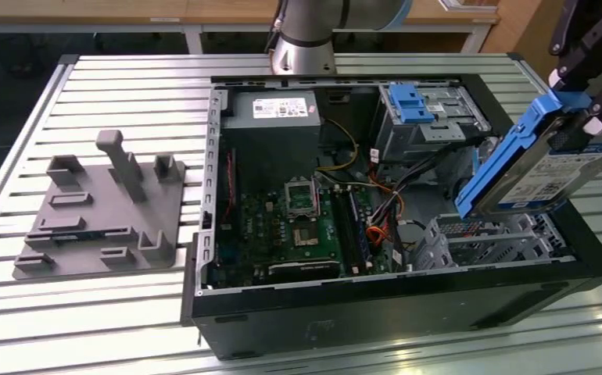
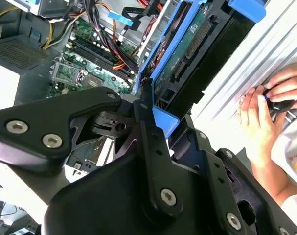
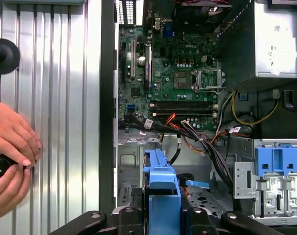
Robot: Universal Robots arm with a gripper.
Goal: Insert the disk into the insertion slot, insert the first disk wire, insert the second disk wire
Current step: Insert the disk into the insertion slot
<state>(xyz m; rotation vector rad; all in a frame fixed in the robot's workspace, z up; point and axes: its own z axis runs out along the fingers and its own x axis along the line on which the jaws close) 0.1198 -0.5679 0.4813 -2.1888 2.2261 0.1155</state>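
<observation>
Now our pincer (image 1: 585, 116) holds the disk (image 1: 535, 172) tilted above the slot (image 1: 489, 238); if we push crooked, it could jam on the rim.

Noted silver-grey disk (image 1: 548, 181) with white label and bright blue frame, perforated silver insertion slot (image 1: 489, 238), green motherboard (image 1: 306, 226), ribbed silver table (image 1: 123, 86).
</observation>
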